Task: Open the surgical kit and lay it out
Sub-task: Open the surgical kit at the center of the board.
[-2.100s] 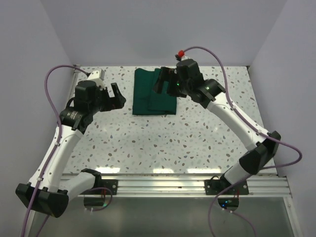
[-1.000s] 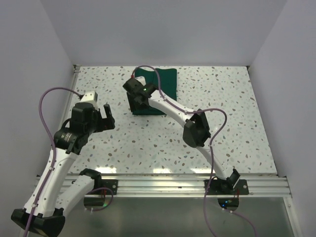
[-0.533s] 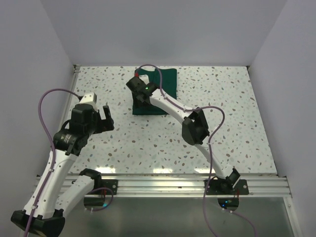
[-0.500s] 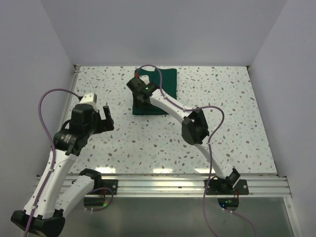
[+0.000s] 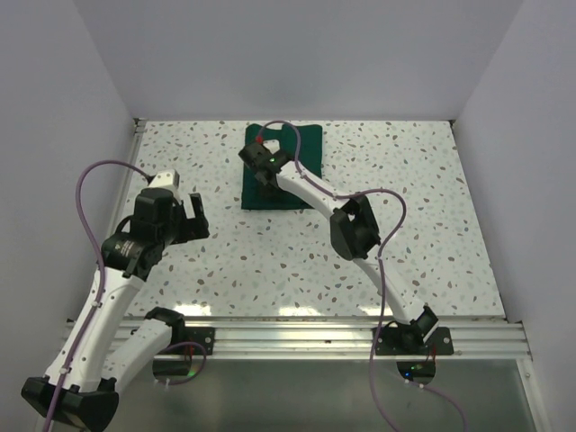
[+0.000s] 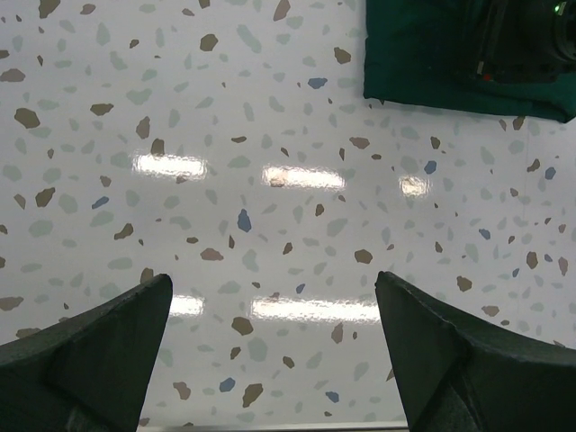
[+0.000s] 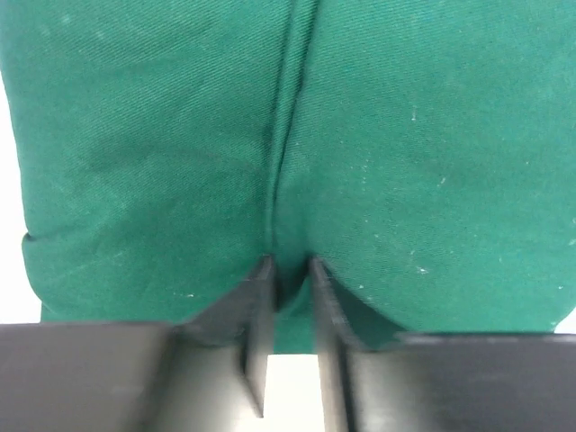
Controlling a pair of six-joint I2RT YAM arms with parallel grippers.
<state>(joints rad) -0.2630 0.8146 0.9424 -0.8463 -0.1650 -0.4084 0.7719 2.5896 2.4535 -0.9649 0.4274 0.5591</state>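
Observation:
The surgical kit (image 5: 306, 148) is a folded dark green cloth bundle at the back middle of the table; its tray and instruments are hidden inside. My right gripper (image 5: 263, 176) is down on the bundle's left part. In the right wrist view the right gripper (image 7: 288, 270) is shut on a raised fold of the green cloth (image 7: 405, 135), and the fold runs straight ahead from between the fingers (image 7: 256, 297). My left gripper (image 5: 198, 216) hovers open over bare table, left of the kit. In the left wrist view the left gripper (image 6: 273, 283) holds nothing, and the kit (image 6: 423, 54) lies at the top right.
The speckled tabletop (image 5: 405, 225) is walled in pale grey on the left, back and right. An aluminium rail (image 5: 297, 340) runs along the near edge. My right arm's elbow (image 5: 355, 229) and purple cable hang over the table's middle.
My right gripper's jaws have closed from wide apart onto a fold of the cloth, and it moved down and left onto the bundle. The left arm moved lower too.

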